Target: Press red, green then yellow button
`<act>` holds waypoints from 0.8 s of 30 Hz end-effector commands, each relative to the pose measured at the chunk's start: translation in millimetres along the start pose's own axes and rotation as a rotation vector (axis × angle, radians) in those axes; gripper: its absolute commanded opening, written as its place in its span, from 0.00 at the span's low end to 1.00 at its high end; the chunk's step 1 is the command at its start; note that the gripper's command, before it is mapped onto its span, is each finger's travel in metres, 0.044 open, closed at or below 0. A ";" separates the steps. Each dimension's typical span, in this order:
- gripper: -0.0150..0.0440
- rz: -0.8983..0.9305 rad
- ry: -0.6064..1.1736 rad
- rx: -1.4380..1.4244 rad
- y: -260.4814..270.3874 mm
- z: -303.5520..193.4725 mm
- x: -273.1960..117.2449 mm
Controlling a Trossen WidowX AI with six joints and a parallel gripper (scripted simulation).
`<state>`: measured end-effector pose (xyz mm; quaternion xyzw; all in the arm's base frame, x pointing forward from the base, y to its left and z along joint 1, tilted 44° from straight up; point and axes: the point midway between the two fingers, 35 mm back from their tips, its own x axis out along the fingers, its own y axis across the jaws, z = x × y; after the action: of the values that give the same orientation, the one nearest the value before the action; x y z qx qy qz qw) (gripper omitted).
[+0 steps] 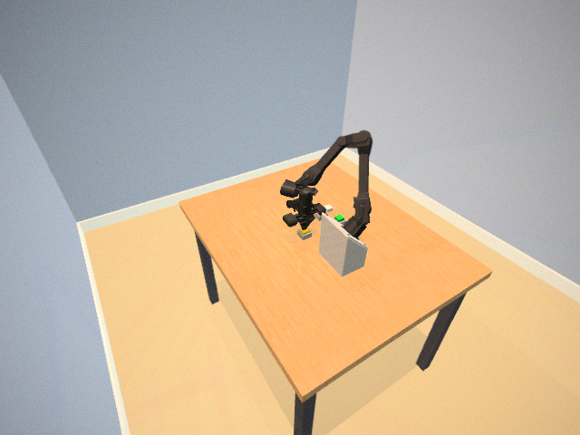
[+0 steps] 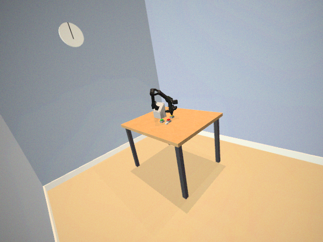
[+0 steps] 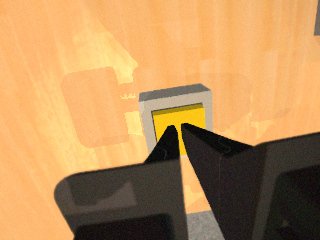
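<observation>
The yellow button (image 1: 304, 230) (image 2: 171, 116) (image 3: 166, 119) sits in a grey square housing. My gripper (image 1: 304, 227) (image 2: 171, 114) (image 3: 177, 130) is shut and empty, pointing down with its fingertips over the yellow cap. They are at the cap or just above it; contact cannot be told for sure. The fingers hide the cap's lower part in the wrist view. The red button (image 1: 319, 214) (image 2: 168, 119) is partly hidden behind the gripper in the top view. The green button (image 1: 339, 217) (image 2: 162, 120) stands near the arm's base, clear of the fingers.
A small white block (image 1: 328, 207) (image 2: 166, 123) lies beside the red button. A tall grey box (image 1: 333, 246) (image 2: 157, 114) stands at the arm's base, close to the green button. All stand on the wooden table (image 1: 299, 299) (image 2: 193, 118).
</observation>
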<state>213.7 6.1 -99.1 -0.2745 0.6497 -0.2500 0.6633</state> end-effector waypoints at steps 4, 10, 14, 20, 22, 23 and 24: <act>0.29 -0.008 0.005 -0.010 -1.8 -2.7 1.5; 0.29 0.000 0.001 -0.001 -0.1 -0.2 -2.3; 0.29 -0.006 0.005 -0.010 -1.1 -2.4 -31.4; 0.42 -0.001 0.002 -0.006 6.6 2.1 -35.1; 0.51 0.008 -0.004 0.000 20.7 9.2 -41.7; 0.56 0.013 -0.007 0.005 30.6 13.5 -46.2; 0.60 0.020 -0.011 0.010 42.0 17.8 -51.4</act>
<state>218.3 44.9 -82.6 -0.2769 0.6509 -0.2488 0.6616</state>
